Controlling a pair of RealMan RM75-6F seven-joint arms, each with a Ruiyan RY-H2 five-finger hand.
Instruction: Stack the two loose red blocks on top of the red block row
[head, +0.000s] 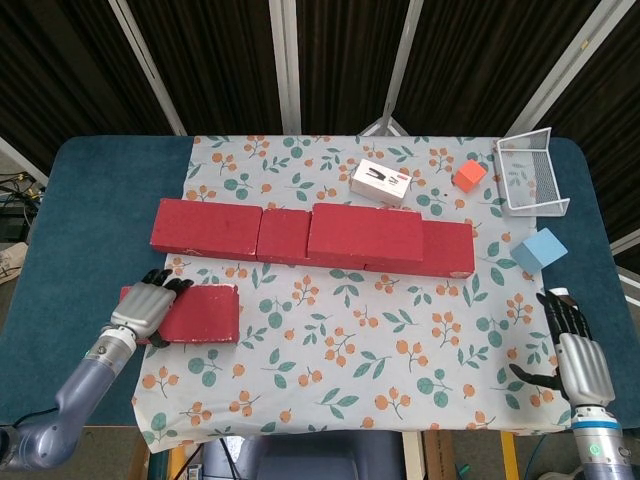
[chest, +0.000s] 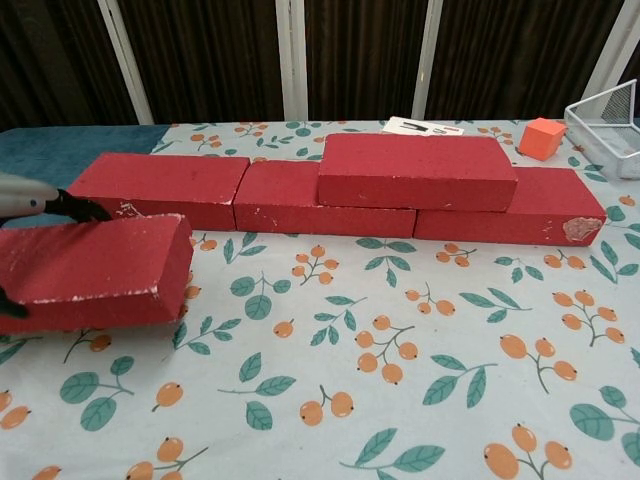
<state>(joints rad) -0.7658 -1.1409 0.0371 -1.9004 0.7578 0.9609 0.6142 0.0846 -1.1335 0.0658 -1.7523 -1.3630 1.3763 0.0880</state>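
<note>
- The loose red block (head: 196, 313) is clear of the cloth at the near left, tilted a little in the chest view (chest: 95, 271), its long axis running left to right, roughly parallel to the row.
- The left hand (head: 148, 305) grips that block at its left end, fingers over the far top edge; the thumb side is barely visible at the chest view's edge.
- The red block row (head: 312, 236) lies beyond the block, away from the robot, running across the middle of the table; one red block (head: 365, 236) already sits on top of it, right of centre.
- The left part of the row (head: 206, 229) is bare on top and lies almost straight ahead of the held block, so I'd judge the move to be a carry forward and slightly right, with no real need to turn the block.
- The left hand is far nearer that spot than the right one.
- The right hand (head: 577, 355) hovers above the table's near right edge, well apart from the row, fingers extended and apart, holding nothing.
- Beyond the row sit a small white box (head: 381, 182) and an orange cube (head: 469, 176); a wire basket (head: 533, 175) stands at the far right corner, a blue cube (head: 539, 249) nearer.
</note>
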